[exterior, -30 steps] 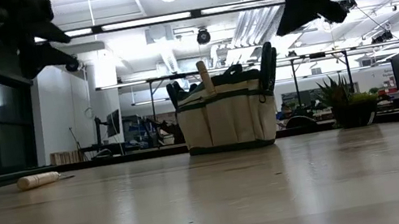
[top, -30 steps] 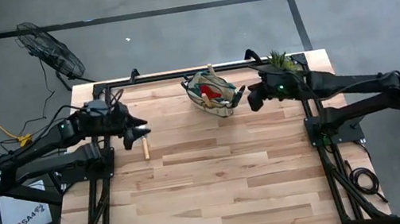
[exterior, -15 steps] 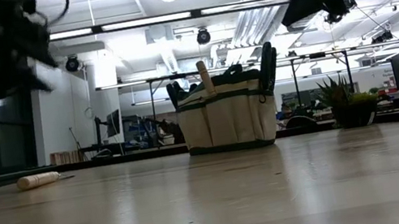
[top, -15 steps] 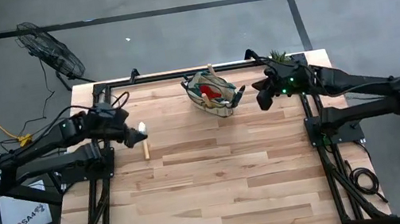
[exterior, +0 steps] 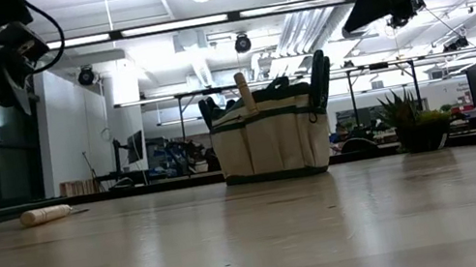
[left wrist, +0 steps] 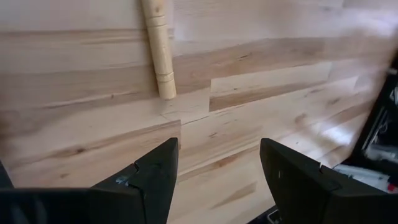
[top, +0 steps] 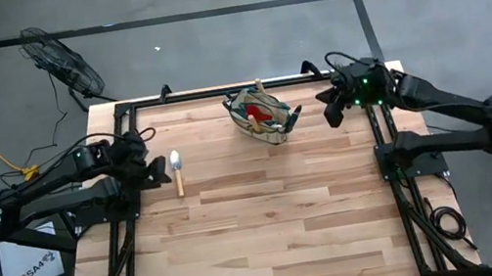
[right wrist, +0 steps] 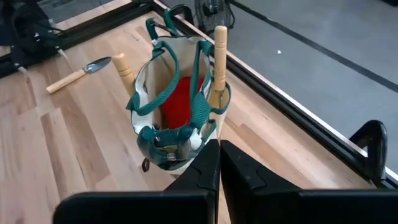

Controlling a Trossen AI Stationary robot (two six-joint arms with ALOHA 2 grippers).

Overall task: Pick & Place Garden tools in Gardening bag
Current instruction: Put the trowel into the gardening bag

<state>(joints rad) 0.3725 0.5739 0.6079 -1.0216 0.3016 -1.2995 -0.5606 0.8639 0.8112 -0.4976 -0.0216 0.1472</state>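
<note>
The gardening bag (top: 264, 117) stands upright near the back edge of the wooden tabletop (top: 269, 223), roughly midway across it. In the right wrist view the bag (right wrist: 177, 118) is open at the top, with a red cloth piece (right wrist: 178, 102) inside, two wooden handles (right wrist: 219, 56) sticking up past its rim, and green loop handles arching over it. In the low view a dark tool (exterior: 319, 78) stands at the bag's edge.

One trowel (top: 176, 170) lies flat on the tabletop, well apart from the bag toward the left side, silver blade pointing to the back and wooden handle to the front. In the left wrist view only its handle (left wrist: 159, 48) shows, lying bare on the planks.

The left gripper (top: 154, 170) sits just beside the trowel, not touching it; its jaws are wide apart with nothing between them (left wrist: 214, 177). The right gripper (top: 331, 113) hangs above the tabletop near the bag's right side, jaws together and empty (right wrist: 219, 171).

A small potted plant (exterior: 408, 123) stands at the back right corner.
</note>
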